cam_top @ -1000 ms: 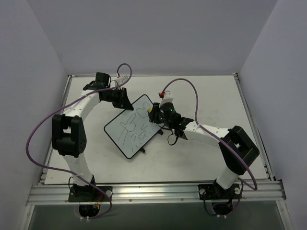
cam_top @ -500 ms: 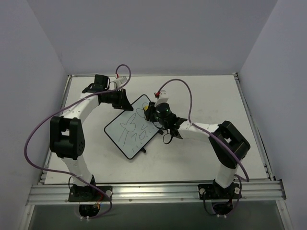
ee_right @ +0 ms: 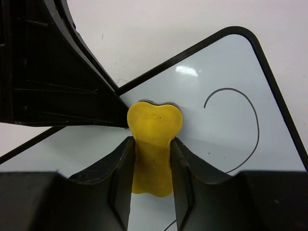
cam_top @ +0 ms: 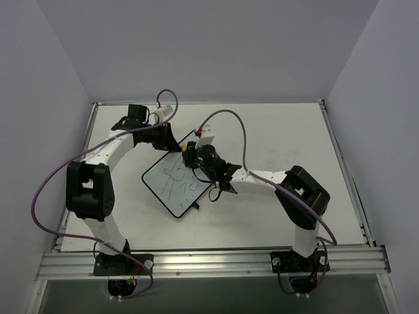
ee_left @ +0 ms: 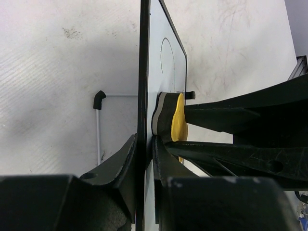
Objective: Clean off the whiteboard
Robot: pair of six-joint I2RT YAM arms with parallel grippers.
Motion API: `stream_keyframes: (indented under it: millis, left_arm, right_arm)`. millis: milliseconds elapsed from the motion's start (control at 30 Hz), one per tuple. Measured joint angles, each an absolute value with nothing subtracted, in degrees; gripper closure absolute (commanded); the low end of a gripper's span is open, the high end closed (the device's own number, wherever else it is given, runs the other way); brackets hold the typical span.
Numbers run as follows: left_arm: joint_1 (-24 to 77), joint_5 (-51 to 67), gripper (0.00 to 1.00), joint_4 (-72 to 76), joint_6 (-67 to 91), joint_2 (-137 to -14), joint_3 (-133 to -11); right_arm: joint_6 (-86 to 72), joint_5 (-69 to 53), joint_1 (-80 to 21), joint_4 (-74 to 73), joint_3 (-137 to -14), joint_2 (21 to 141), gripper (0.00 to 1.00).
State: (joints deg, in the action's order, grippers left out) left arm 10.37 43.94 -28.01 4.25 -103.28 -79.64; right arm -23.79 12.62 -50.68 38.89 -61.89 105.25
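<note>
Two grippers: left gripper (ee_left: 144, 144) clamps the whiteboard (cam_top: 173, 188) at its frame edge; right gripper (ee_right: 151, 142) clamps the eraser (ee_right: 154, 118). Board probably light, stiff, slick-faced; best held by its frame.

The whiteboard (ee_left: 168, 77) stands edge-on, its thin black frame running straight up the middle. The left gripper (ee_left: 144, 159) clamps that frame from below, one finger behind it and one on the white face. A yellow eraser (ee_left: 179, 115) (grey pad toward the board) lies flat against the white face, pinched between the black fingers of the right gripper (ee_left: 177, 129). A curved marker line (ee_left: 162, 48) shows beyond it. Behind the board, a small black foot (ee_left: 99, 97) shows against the pale counter (ee_left: 53, 72).
</note>
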Motion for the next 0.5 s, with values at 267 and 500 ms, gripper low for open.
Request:
stream_keyframes:
  millis: [267, 500]
  left_arm:
    - [10.8, 43.6, 0.98, -27.2, 4.3, -102.9, -79.4]
    - [11.3, 43.0, 0.98, -26.7, 4.3, -102.3, -79.2]
  right_arm:
    - [-25.5, 12.2, -48.2, 42.9, -57.7, 104.1, 1.00]
    - [-25.7, 13.9, -41.8, 42.4, -52.3, 102.1, 1.00]
